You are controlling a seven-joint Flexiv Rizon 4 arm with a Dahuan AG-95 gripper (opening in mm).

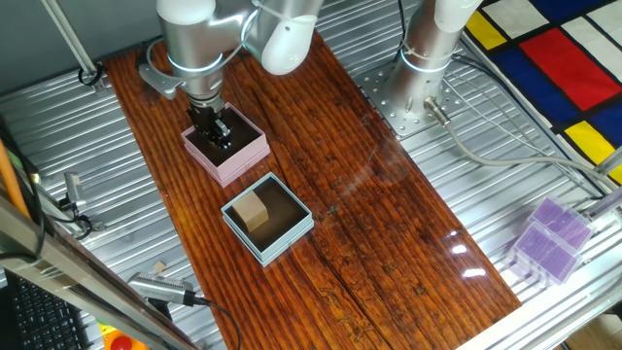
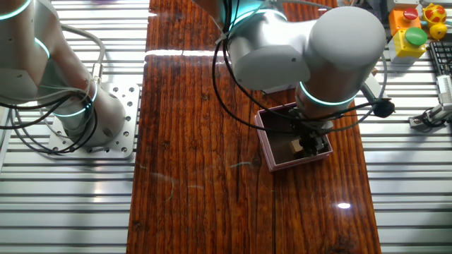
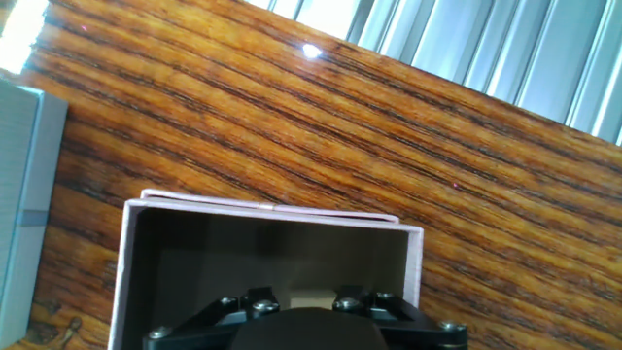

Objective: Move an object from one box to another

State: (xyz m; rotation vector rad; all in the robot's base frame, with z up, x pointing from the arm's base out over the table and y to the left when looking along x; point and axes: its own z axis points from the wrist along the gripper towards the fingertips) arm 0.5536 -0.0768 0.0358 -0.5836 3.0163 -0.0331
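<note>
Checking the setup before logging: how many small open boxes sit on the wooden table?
2: a pink box under the end effector, and a light blue box just beside it holding a tan block.

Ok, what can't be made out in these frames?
- Tool state: sunk inside the pink box; in the hand view its own body covers the fingertips.
- Whether it grips the small block: the arm hides most of it.
- Blue box: out of frame in the other fixed view, cut off by the hand view's left edge.
</note>
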